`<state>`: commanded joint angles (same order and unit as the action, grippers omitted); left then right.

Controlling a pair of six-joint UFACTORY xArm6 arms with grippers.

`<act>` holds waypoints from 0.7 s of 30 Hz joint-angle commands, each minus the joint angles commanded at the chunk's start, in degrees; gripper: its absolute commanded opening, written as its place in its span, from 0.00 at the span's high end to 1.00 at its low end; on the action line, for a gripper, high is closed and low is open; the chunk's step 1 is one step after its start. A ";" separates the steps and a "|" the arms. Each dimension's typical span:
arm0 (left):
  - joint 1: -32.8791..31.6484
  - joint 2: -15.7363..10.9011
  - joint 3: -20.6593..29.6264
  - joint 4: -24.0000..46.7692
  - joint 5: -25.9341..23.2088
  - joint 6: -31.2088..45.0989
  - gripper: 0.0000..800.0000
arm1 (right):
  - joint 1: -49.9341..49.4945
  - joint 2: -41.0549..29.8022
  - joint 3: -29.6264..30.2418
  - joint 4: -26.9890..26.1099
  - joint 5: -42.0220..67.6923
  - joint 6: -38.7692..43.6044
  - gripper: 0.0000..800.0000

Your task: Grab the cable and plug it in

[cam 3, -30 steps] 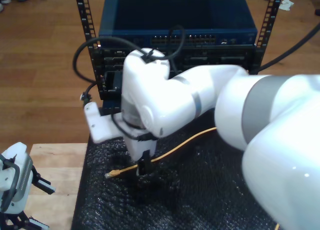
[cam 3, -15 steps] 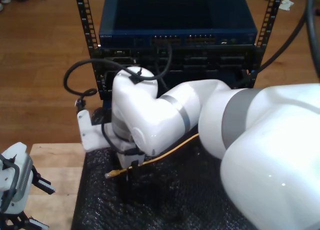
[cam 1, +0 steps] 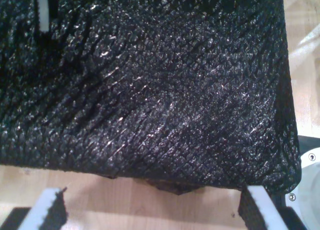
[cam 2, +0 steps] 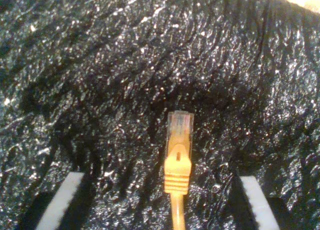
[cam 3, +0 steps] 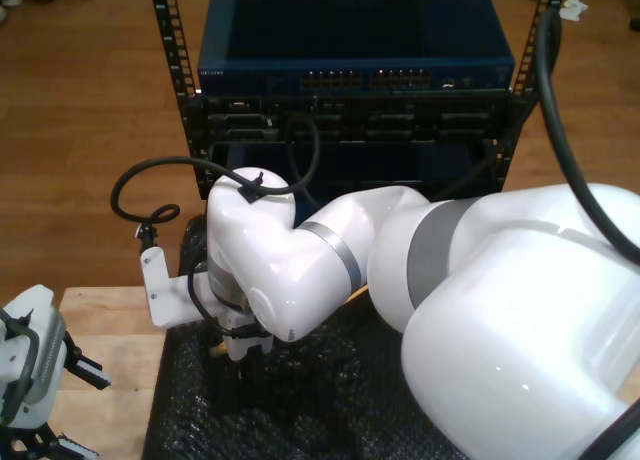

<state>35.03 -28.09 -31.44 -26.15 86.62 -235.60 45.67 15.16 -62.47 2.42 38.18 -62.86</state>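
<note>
The cable's clear plug and yellow-orange boot (cam 2: 178, 150) lie flat on the black mat (cam 2: 100, 65). My second gripper (cam 2: 161, 182) is open and hangs low over the mat, one finger on each side of the plug and neither touching it. In the exterior view the big white second arm covers the plug, its gripper (cam 3: 240, 365) pointing down at the mat (cam 3: 330, 410). A short bit of the cable (cam 3: 353, 293) peeks out beside the arm. My first gripper (cam 1: 154, 192) is open with nothing in it, over the wooden tabletop at the mat's edge, at the exterior view's lower left (cam 3: 75, 405).
A rack holding a blue network switch (cam 3: 355, 40) with a row of ports (cam 3: 370, 80) stands behind the mat. Thick black arm cables loop in front of the rack (cam 3: 150, 175). The wooden tabletop (cam 3: 110, 320) shows at the exterior view's left.
The second arm has swung toward the exterior view's left and sunk lower, so it now hides the plug in the exterior view. The first gripper has stayed put.
</note>
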 joint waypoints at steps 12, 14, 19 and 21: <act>0.00 0.00 -0.09 0.00 0.00 0.00 0.00 | -0.09 0.62 0.09 -2.73 -1.76 0.00 0.44; 0.00 0.00 -0.09 0.00 0.09 0.00 0.00 | -0.09 0.62 0.09 -2.81 -1.76 0.00 0.44; 0.00 0.00 0.00 0.00 0.00 0.00 0.00 | -0.09 0.70 -0.09 -3.25 -1.76 -0.09 0.44; 0.00 0.00 0.00 0.00 0.00 0.00 0.00 | 0.00 0.70 -0.09 -3.96 -1.76 0.00 0.44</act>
<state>35.03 -28.09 -31.44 -26.15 86.62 -235.60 45.67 15.87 -62.56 -1.54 36.42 -62.86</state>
